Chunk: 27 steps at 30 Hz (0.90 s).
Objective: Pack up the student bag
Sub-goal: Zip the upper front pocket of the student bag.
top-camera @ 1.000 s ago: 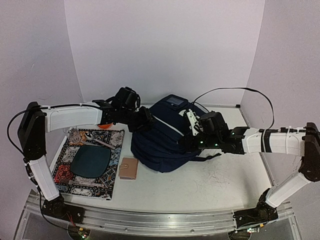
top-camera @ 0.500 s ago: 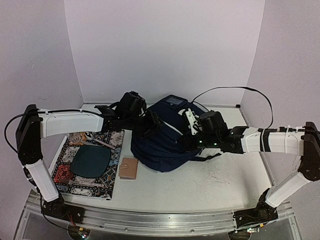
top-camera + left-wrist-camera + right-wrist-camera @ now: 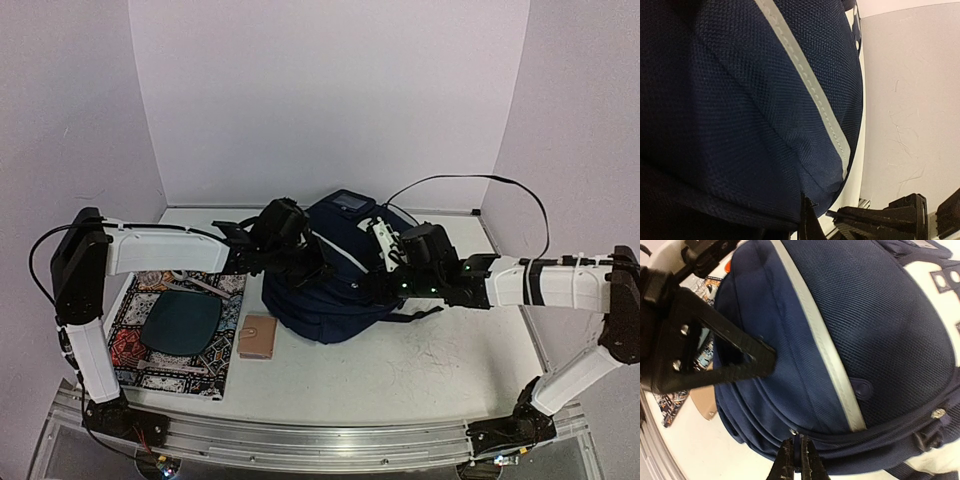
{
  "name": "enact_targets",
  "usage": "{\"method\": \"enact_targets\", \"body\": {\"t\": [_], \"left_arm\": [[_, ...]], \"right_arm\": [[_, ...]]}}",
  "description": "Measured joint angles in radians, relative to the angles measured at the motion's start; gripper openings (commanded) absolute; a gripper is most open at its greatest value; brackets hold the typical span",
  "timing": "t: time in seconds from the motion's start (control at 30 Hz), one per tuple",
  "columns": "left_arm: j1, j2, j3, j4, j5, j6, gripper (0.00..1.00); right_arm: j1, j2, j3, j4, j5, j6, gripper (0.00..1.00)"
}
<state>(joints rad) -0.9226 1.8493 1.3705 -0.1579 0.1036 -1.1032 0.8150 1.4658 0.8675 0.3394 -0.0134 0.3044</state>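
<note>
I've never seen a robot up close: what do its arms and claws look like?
The left arm and right arm have white shells and black joints. A thin black cable loops over the right one. The left claw and right claw are all black.

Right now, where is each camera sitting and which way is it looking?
Top camera: high behind the arms, looking down at the table; both arms show, left gripper and right gripper on the student bag.
Left wrist: pressed close to the bag's navy cloth and grey stripe; its closed fingertips peek in at the bottom.
Right wrist: looks across the bag's side; its closed fingers pinch the zip seam at the bottom.
Shared: every view shows the bag; the right wrist also sees the left gripper.
</note>
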Motion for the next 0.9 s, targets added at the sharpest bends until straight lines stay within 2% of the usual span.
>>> {"method": "enact_targets", "body": {"t": [0.27, 0.4, 0.53, 0.6, 0.67, 0.77, 0.9], "left_arm": [[-0.006, 0.000, -0.002, 0.063, 0.005, -0.004, 0.00], [-0.002, -0.016, -0.028, 0.078, 0.012, -0.001, 0.00], [0.004, -0.038, -0.051, 0.100, 0.020, 0.000, 0.00], [0.008, -0.043, -0.052, 0.099, 0.029, 0.002, 0.00], [0.013, -0.044, -0.052, 0.095, 0.040, 0.003, 0.00], [0.022, -0.044, -0.049, 0.074, 0.057, 0.005, 0.00], [0.033, -0.041, -0.037, 0.035, 0.075, 0.009, 0.00]], "right_arm": [[-0.105, -0.129, -0.080, 0.004, -0.043, -0.051, 0.00], [-0.190, -0.138, -0.100, 0.008, -0.060, -0.074, 0.00], [-0.217, -0.133, -0.101, 0.023, -0.122, -0.088, 0.01], [-0.227, -0.127, -0.097, 0.028, -0.155, -0.093, 0.08], [-0.237, -0.118, -0.085, 0.020, -0.185, -0.096, 0.21], [-0.263, -0.105, -0.059, -0.009, -0.194, -0.108, 0.35], [-0.323, -0.104, -0.049, -0.037, -0.196, -0.134, 0.42]]}}
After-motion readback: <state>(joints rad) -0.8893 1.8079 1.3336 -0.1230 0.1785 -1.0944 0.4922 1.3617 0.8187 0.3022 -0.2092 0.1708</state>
